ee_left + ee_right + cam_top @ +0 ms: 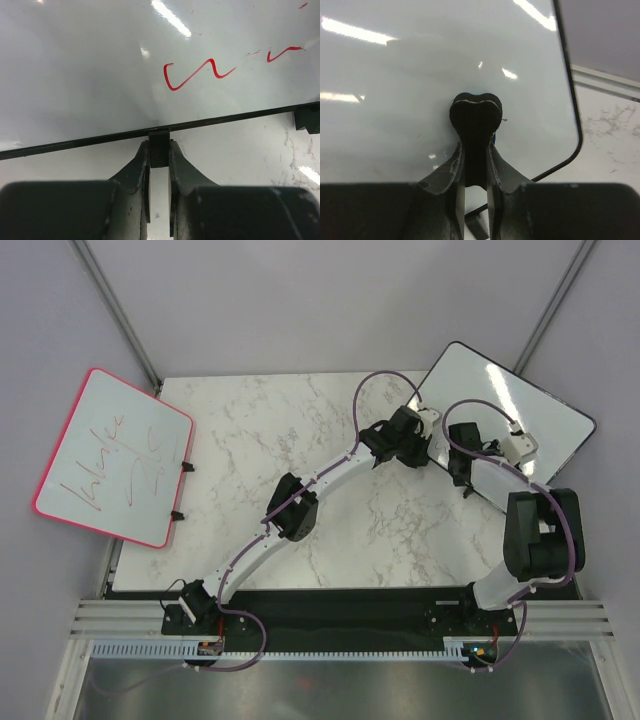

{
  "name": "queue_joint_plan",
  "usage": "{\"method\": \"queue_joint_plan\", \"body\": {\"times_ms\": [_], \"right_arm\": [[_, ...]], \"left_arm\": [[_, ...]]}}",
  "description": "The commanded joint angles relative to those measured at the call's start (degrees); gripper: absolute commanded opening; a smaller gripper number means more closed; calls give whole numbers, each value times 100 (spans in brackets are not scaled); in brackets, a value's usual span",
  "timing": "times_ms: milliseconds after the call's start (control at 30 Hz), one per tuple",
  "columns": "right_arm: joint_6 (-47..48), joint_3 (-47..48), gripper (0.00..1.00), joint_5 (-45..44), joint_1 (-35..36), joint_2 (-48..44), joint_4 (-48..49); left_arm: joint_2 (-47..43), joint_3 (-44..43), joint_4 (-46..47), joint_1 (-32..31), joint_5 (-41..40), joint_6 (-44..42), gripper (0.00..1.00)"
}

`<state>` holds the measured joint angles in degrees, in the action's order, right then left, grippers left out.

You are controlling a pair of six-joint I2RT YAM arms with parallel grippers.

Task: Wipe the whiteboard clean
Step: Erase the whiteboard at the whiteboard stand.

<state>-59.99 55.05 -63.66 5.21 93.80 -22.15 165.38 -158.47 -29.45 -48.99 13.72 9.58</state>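
a white marble-pattern counter [300, 440] with grey veins sits between plain pale walls. the whiteboard [530, 405], a glossy rounded-corner rectangle in a thin black frame, lies askew at the far right corner, overhanging the edge. looping red pen strokes [200, 75] mark its face. a pink-framed whiteboard [110, 455] hangs off the left side. the left arm stretches out diagonally, its tool [159, 156] clamped on a ribbed black clip [159, 142] at the frame. the right arm is folded back on itself, its tool [475, 150] pinching a dark two-lobed block [475, 112] over the board's shiny face.
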Motion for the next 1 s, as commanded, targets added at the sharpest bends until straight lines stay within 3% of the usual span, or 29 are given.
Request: {"method": "queue_joint_plan", "body": {"times_ms": [0,200,367,667,967], "right_arm": [[-31,-406,0,-190,-495,-555,-44],[180,-293,0,11,-741,-688,53],[242,347,0,-174,188,-12,97],[-408,1376,0,644,683,1228,71],[-585,552,0,451,-2,395,-9]], "left_arm": [[170,-158,-333,-111,518,61,2],[170,-166,-333,-119,518,61,2],[161,-175,-333,-111,518,61,2],[170,-175,-342,-102,544,61,2],[179,-193,-333,-75,632,114,2]]}}
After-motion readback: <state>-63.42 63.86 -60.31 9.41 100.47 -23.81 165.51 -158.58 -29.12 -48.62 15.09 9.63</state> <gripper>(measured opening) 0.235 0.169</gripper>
